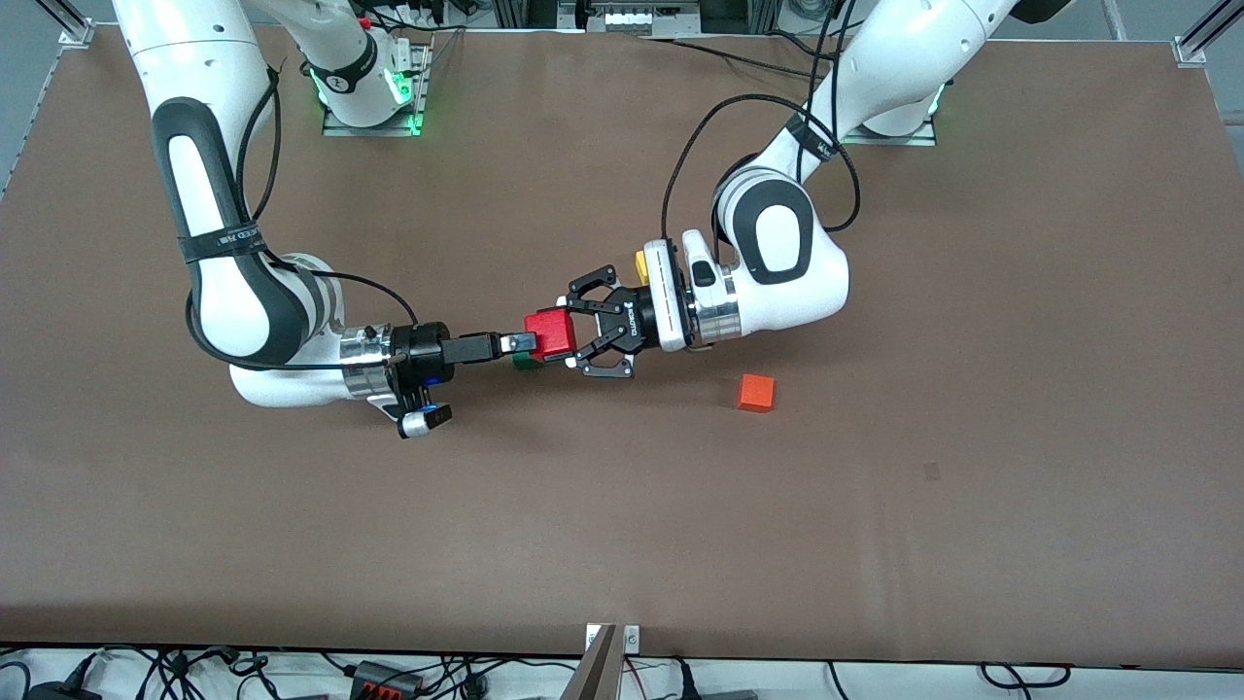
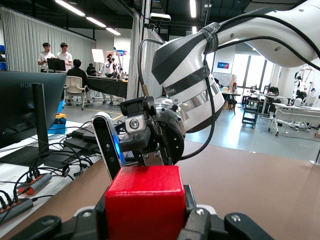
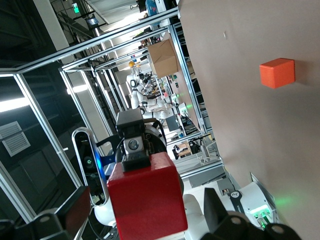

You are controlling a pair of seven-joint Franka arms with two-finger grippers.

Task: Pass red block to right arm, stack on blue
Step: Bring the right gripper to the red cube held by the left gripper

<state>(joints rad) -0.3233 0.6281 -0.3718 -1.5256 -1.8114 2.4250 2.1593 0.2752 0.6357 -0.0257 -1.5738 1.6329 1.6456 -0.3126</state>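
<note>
Mid-table, above the brown mat (image 1: 972,544), the smooth, matte red block (image 1: 551,332) hangs clamped in the left gripper's (image 1: 571,335) claw-like black fingers. The right gripper (image 1: 525,342), slim and black, meets it with fingers spread wide, not gripping. Only the front view shows a green cube (image 1: 526,362) beneath; the orange cube (image 1: 755,393) lies apart

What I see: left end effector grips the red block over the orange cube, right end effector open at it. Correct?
Wrong cube: the front view shows the red block over the green cube; the orange cube lies apart, toward the left arm's end. The left end effector grips it, the right end effector is open at it: correct.
</note>
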